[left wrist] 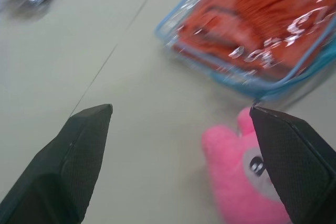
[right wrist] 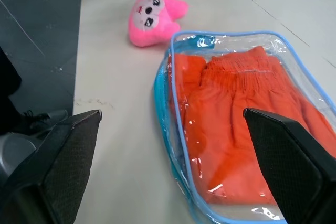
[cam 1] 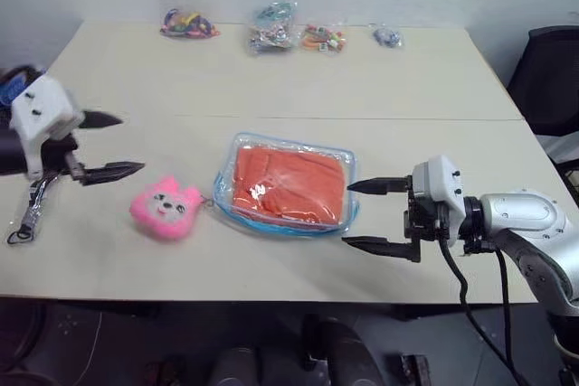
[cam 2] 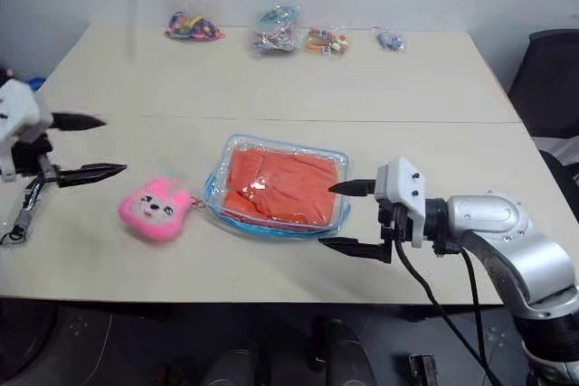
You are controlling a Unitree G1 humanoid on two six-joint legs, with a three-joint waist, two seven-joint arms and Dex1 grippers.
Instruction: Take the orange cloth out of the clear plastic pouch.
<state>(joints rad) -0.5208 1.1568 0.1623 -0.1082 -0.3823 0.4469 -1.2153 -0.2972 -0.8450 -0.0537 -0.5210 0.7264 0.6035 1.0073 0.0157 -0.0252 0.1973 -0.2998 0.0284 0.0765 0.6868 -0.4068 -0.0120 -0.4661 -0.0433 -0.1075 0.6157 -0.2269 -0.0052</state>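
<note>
The clear plastic pouch [cam 1: 288, 184] with light blue trim lies flat near the table's front middle, and the folded orange cloth [cam 1: 289, 183] sits inside it. A pink plush charm [cam 1: 165, 208] lies just left of the pouch. My right gripper [cam 1: 375, 215] hovers open just right of the pouch, fingers pointing at it, touching nothing. My left gripper [cam 1: 113, 145] is open over the table's left side, fingertips just behind and left of the charm, holding nothing. In the right wrist view the pouch [right wrist: 184, 129] and the cloth [right wrist: 247, 124] lie between my open fingers.
Several small clear bags of colourful trinkets [cam 1: 271, 29] line the table's far edge. A black strap with a metal clip [cam 1: 32, 210] lies at the left edge. A dark chair [cam 1: 552, 79] stands at the right. A seam [cam 1: 380, 118] runs across the tabletop.
</note>
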